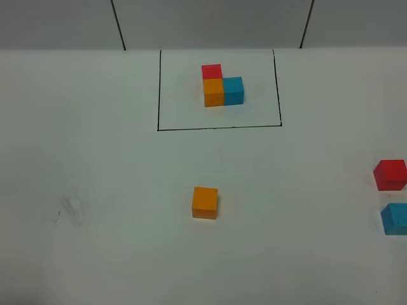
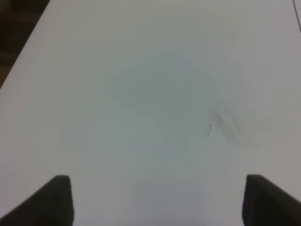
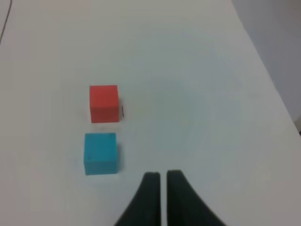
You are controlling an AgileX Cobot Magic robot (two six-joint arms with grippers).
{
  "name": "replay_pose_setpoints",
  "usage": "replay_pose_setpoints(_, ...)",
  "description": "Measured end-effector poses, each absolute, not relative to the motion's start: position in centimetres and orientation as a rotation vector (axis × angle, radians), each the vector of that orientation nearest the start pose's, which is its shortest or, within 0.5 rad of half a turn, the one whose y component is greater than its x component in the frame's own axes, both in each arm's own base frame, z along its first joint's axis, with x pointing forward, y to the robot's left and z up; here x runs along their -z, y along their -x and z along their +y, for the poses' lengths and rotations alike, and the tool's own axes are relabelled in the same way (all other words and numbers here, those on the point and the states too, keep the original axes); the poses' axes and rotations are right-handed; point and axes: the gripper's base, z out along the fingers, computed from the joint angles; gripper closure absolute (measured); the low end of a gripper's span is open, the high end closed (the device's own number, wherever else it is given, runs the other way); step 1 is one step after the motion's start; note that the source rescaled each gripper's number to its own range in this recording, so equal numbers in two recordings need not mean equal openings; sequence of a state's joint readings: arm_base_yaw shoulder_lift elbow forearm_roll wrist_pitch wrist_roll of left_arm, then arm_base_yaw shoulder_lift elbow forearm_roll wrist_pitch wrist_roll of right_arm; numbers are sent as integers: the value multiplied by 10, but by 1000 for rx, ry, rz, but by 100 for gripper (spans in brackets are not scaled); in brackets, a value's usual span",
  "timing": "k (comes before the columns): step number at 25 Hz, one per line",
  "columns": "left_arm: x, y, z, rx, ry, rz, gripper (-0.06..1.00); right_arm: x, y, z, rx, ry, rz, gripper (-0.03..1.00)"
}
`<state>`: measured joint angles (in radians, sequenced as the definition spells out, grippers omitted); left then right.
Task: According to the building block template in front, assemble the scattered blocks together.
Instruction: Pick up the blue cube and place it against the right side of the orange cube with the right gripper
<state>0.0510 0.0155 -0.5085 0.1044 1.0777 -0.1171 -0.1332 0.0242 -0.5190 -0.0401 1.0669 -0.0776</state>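
The template (image 1: 222,86) is an L of red, orange and blue cubes inside a thin black frame (image 1: 219,128) at the table's far middle. A loose orange cube (image 1: 205,203) sits in the middle of the table. A loose red cube (image 1: 390,175) and a loose light blue cube (image 1: 395,218) sit at the right edge; both show in the right wrist view, red (image 3: 103,103) and blue (image 3: 100,153). My right gripper (image 3: 162,176) is shut and empty, well above the red and blue cubes. My left gripper (image 2: 157,195) is open and empty over bare table. Neither gripper shows in the exterior high view.
The table (image 1: 95,190) is white with a faint grey smudge (image 1: 70,210) at the left, also in the left wrist view (image 2: 225,125). A grey wall (image 1: 203,22) rises behind the table's far edge.
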Motion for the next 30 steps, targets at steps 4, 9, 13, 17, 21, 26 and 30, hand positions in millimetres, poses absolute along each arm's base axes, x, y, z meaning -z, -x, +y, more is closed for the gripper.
replay_pose_setpoints(4,-279,5,8,-85,179,2057,11,-297,-13,-1,149,3,2133,82)
replay_pose_setpoints(9,-279,5,8,-85,179,2057,11,-298,-60,-6,137,54,2300,28)
replay_pose_setpoints(13,-279,5,8,-85,179,2057,11,-288,-95,-11,77,-55,2425,1)
replay_pose_setpoints(17,-279,5,8,-85,179,2057,11,-269,-129,-15,25,-143,2558,-3)
replay_pose_setpoints(21,-279,5,8,-85,179,2057,11,-247,-160,-17,-27,-183,2656,-3)
replay_pose_setpoints(26,-279,5,8,-85,179,2057,11,-223,-186,-21,-30,-198,2720,-3)
replay_pose_setpoints(30,-279,5,8,-84,180,2057,11,-205,-201,-23,-26,-190,2758,-3)
